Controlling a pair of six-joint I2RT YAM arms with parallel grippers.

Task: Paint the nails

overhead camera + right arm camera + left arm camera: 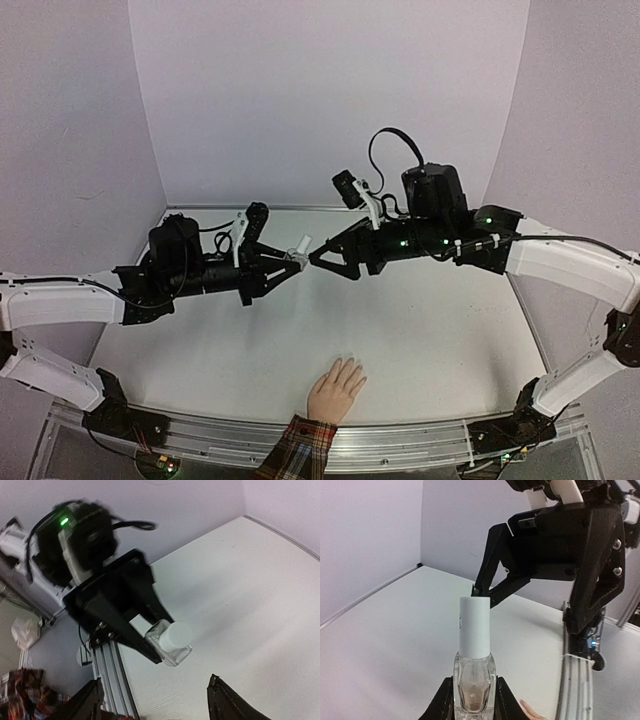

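The nails [348, 362] are too small and pale to pick out on the peach hand [335, 392], which lies flat at the near edge of the desk [430, 330] between the two arm bases, its red plaid cuff [300, 445] over the rail. Well above and beyond it, the left gripper [292, 262] has its jaws clenched on the glass body of a small clear bottle [474, 680] with a white cap [474, 627]. A dark mark on the cap's edge is too small to read, and the right gripper [317, 257] hovers just beside the cap with jaws released and spread apart.
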